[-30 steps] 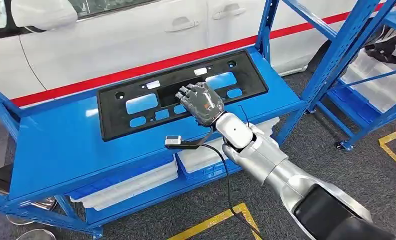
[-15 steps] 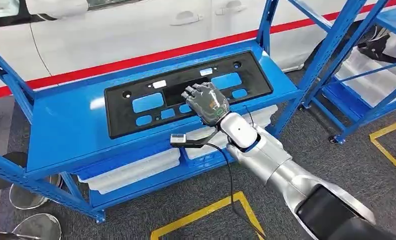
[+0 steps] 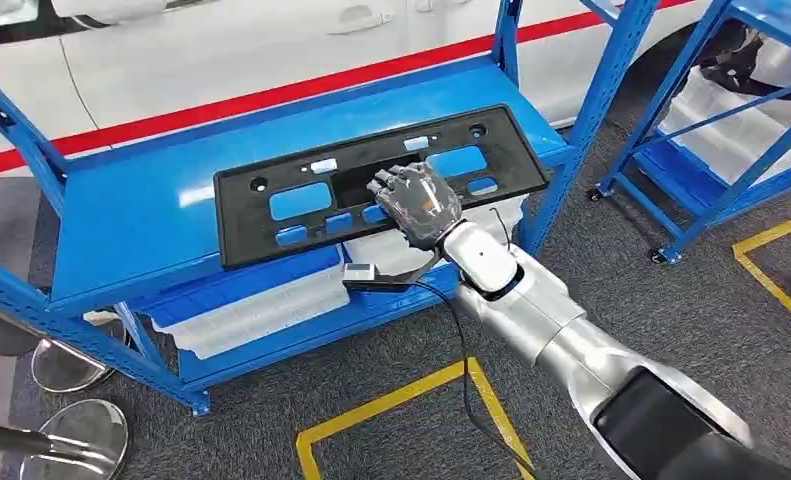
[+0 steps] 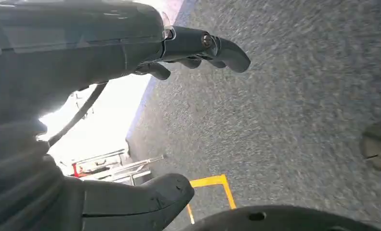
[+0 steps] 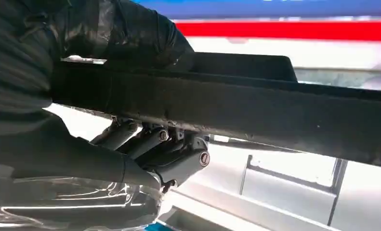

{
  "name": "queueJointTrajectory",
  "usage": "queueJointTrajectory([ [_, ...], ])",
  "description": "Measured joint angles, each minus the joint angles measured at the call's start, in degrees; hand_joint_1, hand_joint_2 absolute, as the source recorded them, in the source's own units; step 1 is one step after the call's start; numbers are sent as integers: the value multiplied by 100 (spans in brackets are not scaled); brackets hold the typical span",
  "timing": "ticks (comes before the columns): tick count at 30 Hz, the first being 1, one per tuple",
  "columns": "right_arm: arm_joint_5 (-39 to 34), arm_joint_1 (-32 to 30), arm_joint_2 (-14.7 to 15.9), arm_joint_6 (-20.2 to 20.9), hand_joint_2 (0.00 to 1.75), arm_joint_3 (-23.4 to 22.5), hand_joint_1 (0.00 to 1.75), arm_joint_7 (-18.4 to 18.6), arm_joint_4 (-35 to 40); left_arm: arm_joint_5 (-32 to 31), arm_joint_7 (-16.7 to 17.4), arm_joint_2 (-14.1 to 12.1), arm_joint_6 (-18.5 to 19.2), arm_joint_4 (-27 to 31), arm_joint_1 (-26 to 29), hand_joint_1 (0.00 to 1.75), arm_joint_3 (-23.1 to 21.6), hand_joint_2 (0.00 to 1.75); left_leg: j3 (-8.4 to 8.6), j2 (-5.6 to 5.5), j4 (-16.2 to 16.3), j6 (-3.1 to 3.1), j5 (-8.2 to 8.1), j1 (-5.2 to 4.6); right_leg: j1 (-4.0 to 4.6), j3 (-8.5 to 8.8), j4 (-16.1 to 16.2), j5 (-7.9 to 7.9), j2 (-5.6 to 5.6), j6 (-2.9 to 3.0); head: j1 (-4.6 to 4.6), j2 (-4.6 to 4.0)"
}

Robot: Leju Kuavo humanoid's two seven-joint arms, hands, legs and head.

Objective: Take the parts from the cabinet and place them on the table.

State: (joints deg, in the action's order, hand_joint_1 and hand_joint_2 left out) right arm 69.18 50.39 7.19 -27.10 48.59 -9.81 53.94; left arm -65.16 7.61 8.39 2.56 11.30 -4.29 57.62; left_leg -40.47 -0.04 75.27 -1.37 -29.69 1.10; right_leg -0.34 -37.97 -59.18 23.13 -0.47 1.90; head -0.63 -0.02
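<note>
One part is in play: the long black plastic panel with rectangular cut-outs (image 3: 376,180), lying across the centre of the head view on the blue metal shelf (image 3: 121,240). Over the last second its near edge has slid out past the shelf lip, so removal looks under way. The right hand (image 3: 418,200) grips that edge, thumb above and fingers (image 5: 154,144) curled beneath in the right wrist view. The left hand (image 4: 145,48) hangs over grey carpet, fingers apart, holding nothing.
</note>
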Motion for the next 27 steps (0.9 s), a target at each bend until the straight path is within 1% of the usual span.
queueJointTrajectory([
  [1,-2,-2,0,2,175,-4,175,0,0,4,0,-6,0,0,-2,0,2,175,328,0,-380,37,196,-15,10,-72,-8,-57,1,-9,0,0],
  [2,-7,1,0,7,175,-11,175,0,0,24,0,-11,0,0,-9,0,4,175,740,-1,-890,93,252,-44,15,-124,-11,-114,2,-18,0,0],
  [3,-13,6,0,13,175,-22,175,0,4,35,0,-33,0,2,-30,0,7,175,1093,3,-1424,173,-7,-81,12,-152,-14,-158,-3,-40,0,0],
  [4,-22,15,7,20,175,-39,175,2,4,39,-4,-39,2,4,-37,0,9,175,1273,8,-1768,184,-98,-96,18,-166,-14,-190,-8,-75,2,0],
  [5,-26,11,11,24,175,-50,175,7,4,48,-50,-39,18,4,-39,0,15,175,1211,14,-1730,191,-74,-116,9,-155,13,-238,-28,-121,0,0],
  [6,-42,12,11,28,175,-55,175,7,4,81,-96,-39,43,4,-37,0,30,175,1197,15,-1729,228,-58,-137,-11,-156,39,-292,-32,-163,0,0],
  [7,-44,9,11,30,175,-61,175,4,4,98,-125,-39,55,4,-36,0,50,175,1188,13,-1772,270,6,-142,-10,-141,80,-344,-35,-202,0,0],
  [8,-46,6,31,31,175,-66,175,4,2,103,-140,-35,66,4,-29,0,68,175,1191,29,-1867,298,136,-57,-2,-171,48,-342,-28,-234,0,0],
  [9,-59,18,48,31,175,-72,175,7,2,103,-140,-33,79,4,-29,0,89,175,1168,37,-1878,330,197,-74,-10,-248,-87,-137,5,-258,2,0],
  [10,-61,21,50,31,175,-89,175,7,2,105,-142,-33,79,4,-25,0,101,175,1094,44,-1875,382,259,-75,-17,-384,-430,163,21,-273,2,0],
  [11,-63,11,57,31,175,-103,175,7,2,105,-142,-33,79,4,-23,0,105,175,1022,44,-1868,377,310,-80,-30,-545,-881,436,29,-294,2,0],
  [12,-68,-12,70,33,175,-105,175,7,0,105,-144,-33,79,4,-21,0,107,175,955,43,-1863,378,357,-87,-43,-696,-1344,666,32,-314,0,0],
  [13,-72,-42,79,33,175,-105,175,7,0,105,-144,-33,77,4,-13,0,107,175,885,42,-1852,370,402,-86,-53,-766,-1653,781,31,-334,2,0],
  [14,-74,-64,81,44,175,-105,175,7,0,105,-144,-33,77,4,-8,0,107,175,833,41,-1837,355,430,-85,-64,-689,-1633,750,31,-344,2,0],
  [15,-83,-74,90,57,175,-105,175,7,0,105,-144,-33,79,4,-1,0,109,175,782,42,-1811,337,447,-79,-79,-463,-1360,626,29,-351,0,0],
  [16,-94,-74,92,59,175,-109,175,9,0,105,-146,-28,79,4,0,0,109,175,742,45,-1773,319,461,-76,-92,-137,-902,455,25,-349,2,0],
  [17,-103,-69,101,59,175,-122,175,11,0,103,-146,-24,87,4,-1,0,109,175,705,75,-1723,312,457,-74,-95,212,-377,299,-27,-340,0,0],
  [18,-109,-64,103,61,175,-142,175,11,0,103,-151,-24,92,4,-1,0,109,175,667,92,-1672,287,445,-86,-74,385,-22,416,-178,-295,0,0],
  [19,-114,-69,103,66,175,-151,175,13,4,101,-151,-20,92,4,-1,0,109,175,638,94,-1617,247,436,-118,-40,372,-16,338,-139,-252,0,0],
  [20,-118,-72,105,68,175,-153,175,13,2,101,-153,-20,90,4,5,0,111,175,637,100,-1625,212,455,-113,-35,356,-44,335,-85,-214,0,0],
  [22,-118,-74,129,77,175,-162,175,17,0,98,-153,-20,90,4,5,0,111,175,641,153,-1648,152,478,-101,-10,332,-47,304,-30,-152,0,0],
  [23,-120,-73,136,79,175,-164,175,17,2,98,-153,-20,90,4,7,0,111,175,626,161,-1615,115,440,-91,-53,338,10,253,-8,-80,0,0],
  [24,-120,-72,133,83,175,-166,175,17,2,96,-153,-20,85,4,5,0,111,175,584,115,-1514,78,329,-76,-60,334,24,229,11,-48,0,0],
  [25,-120,-72,133,85,175,-166,175,17,2,96,-153,-20,85,4,4,0,111,175,462,76,-1197,55,83,-73,-62,309,24,206,56,-15,-2,0],
  [27,-131,-84,136,114,175,-166,175,15,2,94,-153,-20,85,4,4,0,111,175,84,58,-283,21,-386,-51,-46,260,21,178,134,5,0,0],
])
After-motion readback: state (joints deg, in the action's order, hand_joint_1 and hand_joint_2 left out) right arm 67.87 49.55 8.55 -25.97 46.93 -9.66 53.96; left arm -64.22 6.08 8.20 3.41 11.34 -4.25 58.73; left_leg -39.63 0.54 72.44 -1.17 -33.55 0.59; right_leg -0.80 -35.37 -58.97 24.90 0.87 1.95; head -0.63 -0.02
